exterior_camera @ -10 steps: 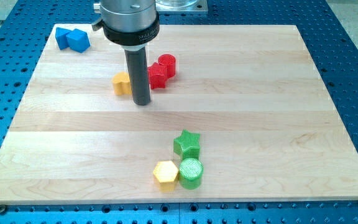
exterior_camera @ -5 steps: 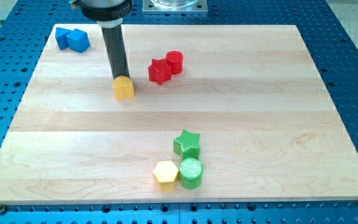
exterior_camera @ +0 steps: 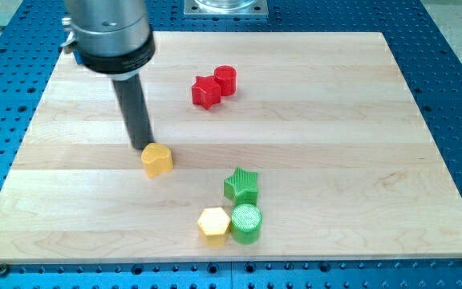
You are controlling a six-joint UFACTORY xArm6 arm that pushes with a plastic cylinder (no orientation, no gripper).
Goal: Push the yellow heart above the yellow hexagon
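Observation:
The yellow heart point(exterior_camera: 157, 160) lies left of the board's middle. My tip point(exterior_camera: 140, 147) touches its upper-left side. The yellow hexagon point(exterior_camera: 213, 223) sits near the view's bottom edge, below and to the right of the heart, touching the green cylinder point(exterior_camera: 247, 222). The green star point(exterior_camera: 241, 185) stands just above the cylinder.
A red star point(exterior_camera: 205, 92) and a red cylinder point(exterior_camera: 225, 80) touch each other near the view's top middle. The arm's body hides the top-left corner of the wooden board point(exterior_camera: 335, 120), where blue blocks lay earlier.
My tip moved from the heart's right, round its top, then pushed it down the view. The heart slid down toward the board's middle.

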